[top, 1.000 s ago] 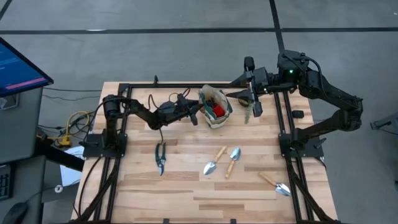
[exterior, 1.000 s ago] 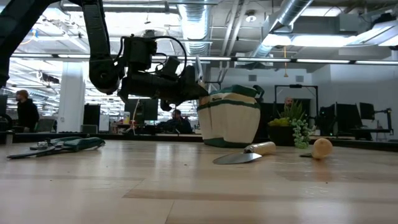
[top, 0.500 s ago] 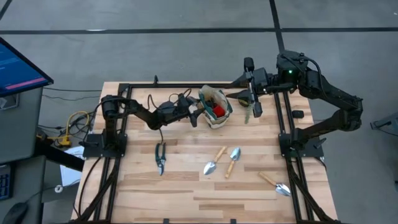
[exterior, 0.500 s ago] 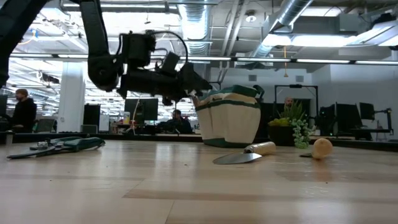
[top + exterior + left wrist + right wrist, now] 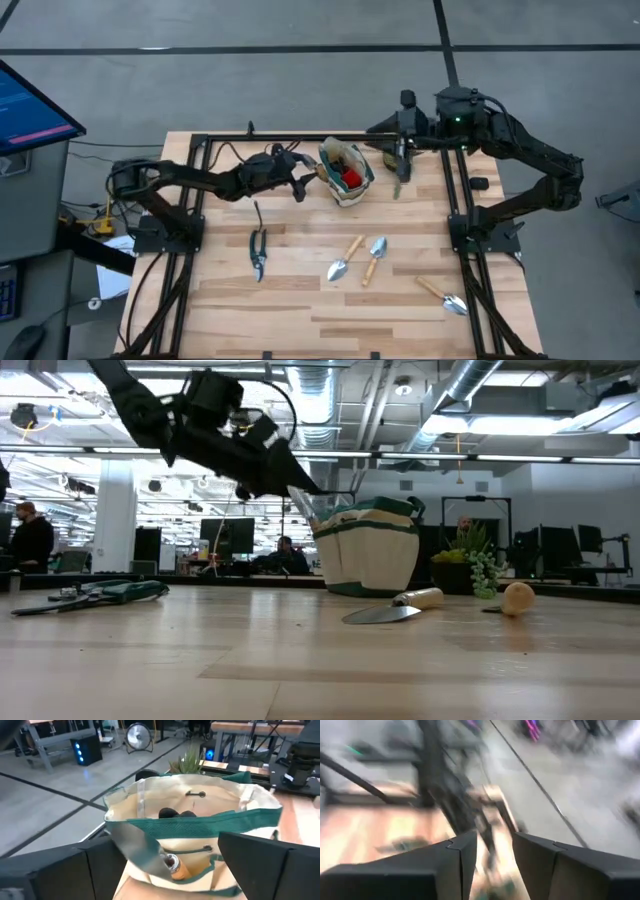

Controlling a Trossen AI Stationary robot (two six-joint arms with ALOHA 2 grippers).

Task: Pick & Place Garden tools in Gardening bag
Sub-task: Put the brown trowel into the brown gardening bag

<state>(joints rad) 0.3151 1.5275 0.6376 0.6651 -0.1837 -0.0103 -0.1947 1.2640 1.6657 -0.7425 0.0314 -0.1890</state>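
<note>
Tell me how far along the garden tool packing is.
Done: a red piece sits in the bag. In hand: the left gripper is beside the bag, jaws apart, with a trowel leaning at the bag's near side; whether it is seated is unclear. Left: three trowels and the shears lie on the table. The right gripper is moving at the far edge.
</note>
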